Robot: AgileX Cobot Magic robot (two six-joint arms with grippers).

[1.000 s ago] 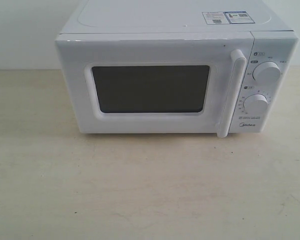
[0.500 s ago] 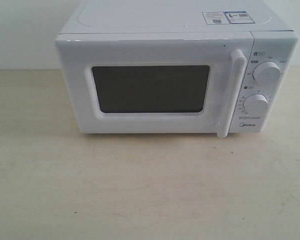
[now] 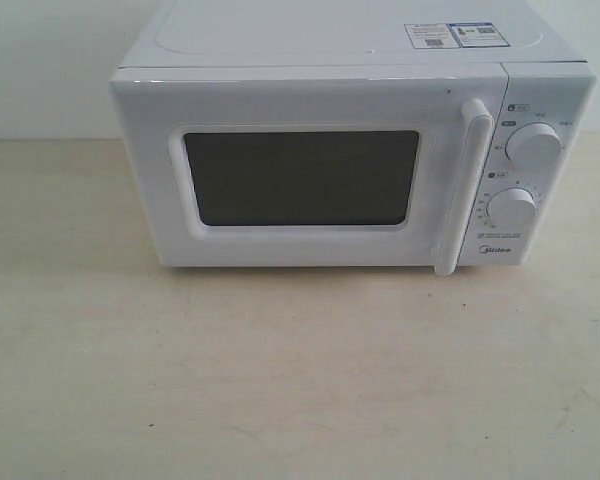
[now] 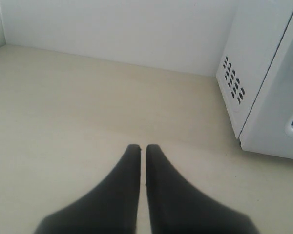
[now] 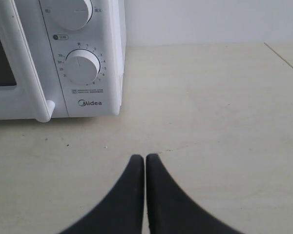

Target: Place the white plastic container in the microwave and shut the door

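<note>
The white microwave stands at the back of the beige table, its door shut, dark window facing me and the vertical bar handle on its right. The white plastic container is out of view in every frame. Neither arm shows in the exterior view. My left gripper is shut and empty over bare table, off the microwave's vented side wall. My right gripper is shut and empty, a short way in front of the microwave's dial panel.
A white wall runs behind the table. Two round dials sit on the microwave's right panel. Beige tabletop stretches in front of the microwave.
</note>
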